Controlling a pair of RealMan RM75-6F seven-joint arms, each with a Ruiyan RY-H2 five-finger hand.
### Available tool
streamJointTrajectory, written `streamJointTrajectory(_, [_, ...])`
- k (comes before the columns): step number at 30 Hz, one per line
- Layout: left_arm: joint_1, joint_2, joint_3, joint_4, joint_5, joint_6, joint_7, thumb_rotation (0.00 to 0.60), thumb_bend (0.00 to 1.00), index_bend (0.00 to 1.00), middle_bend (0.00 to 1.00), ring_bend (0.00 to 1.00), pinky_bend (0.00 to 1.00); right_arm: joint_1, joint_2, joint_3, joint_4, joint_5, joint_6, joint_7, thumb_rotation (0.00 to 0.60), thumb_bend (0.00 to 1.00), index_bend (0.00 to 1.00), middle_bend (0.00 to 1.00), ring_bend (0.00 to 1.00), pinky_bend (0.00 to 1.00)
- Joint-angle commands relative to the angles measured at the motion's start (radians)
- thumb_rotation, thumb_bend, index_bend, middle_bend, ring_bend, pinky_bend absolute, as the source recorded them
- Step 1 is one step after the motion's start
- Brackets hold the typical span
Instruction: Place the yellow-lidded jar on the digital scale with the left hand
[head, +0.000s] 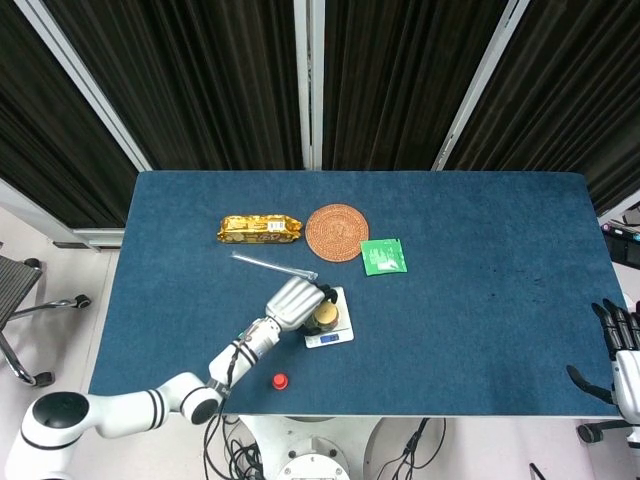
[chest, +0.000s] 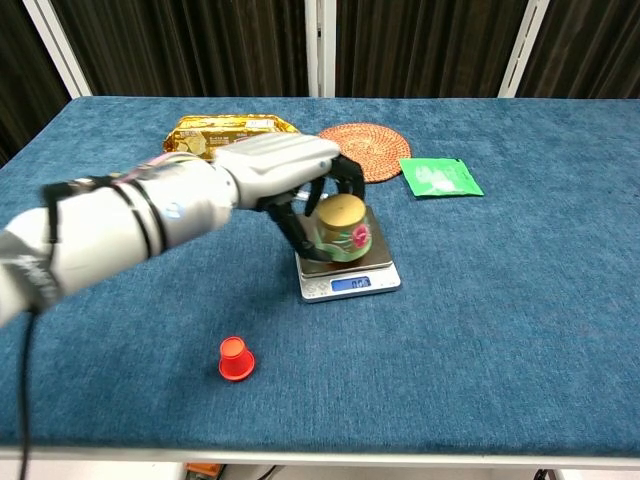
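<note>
- The jar (chest: 345, 229) is held over the scale (chest: 347, 284), gripped by the left hand (chest: 285, 170), whose dark fingers (chest: 345, 178) are curled around its sides.
- Whether the jar's base is resting on the platform or is just above it cannot be told; the base is seen at the platform's level in the chest view.
- Much of the scale's platform is hidden behind the jar and hand; the lit display (chest: 351, 283) is seen, but its digits are too small to be read.
- In the head view the jar (head: 325, 316) is largely covered by the left hand (head: 296, 302); only the yellow lid is seen.
- The right hand (head: 622, 352) is cut off at the frame's right edge, off the table (chest: 520, 300); its fingers appear spread, with nothing seen in them.
- A gold packet (chest: 215, 128) is partly hidden behind the left hand in the chest view.
- A red cap (chest: 235, 358) is seen well apart from the scale.
</note>
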Motion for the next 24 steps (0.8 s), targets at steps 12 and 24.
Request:
streamJointTrajectory(12, [-0.024,0.024,0.025,0.004,-0.026,0.032,0.014,0.6,0.21,0.03,0.07,0.0,0.16,0.003,-0.002,0.009,0.01,0.018,-0.009,0.007,0.6,0.13,0.0,0.0,0.0,0.0])
streamJointTrajectory(24, [0.225,0.371,0.141,-0.411,-0.103,0.314,0.272,0.6,0.2,0.02,0.05,0.0,0.1,0.013,-0.002,0.007,-0.002,0.004,-0.015,-0.009,0.6,0.13,0.0,0.0,0.0,0.0])
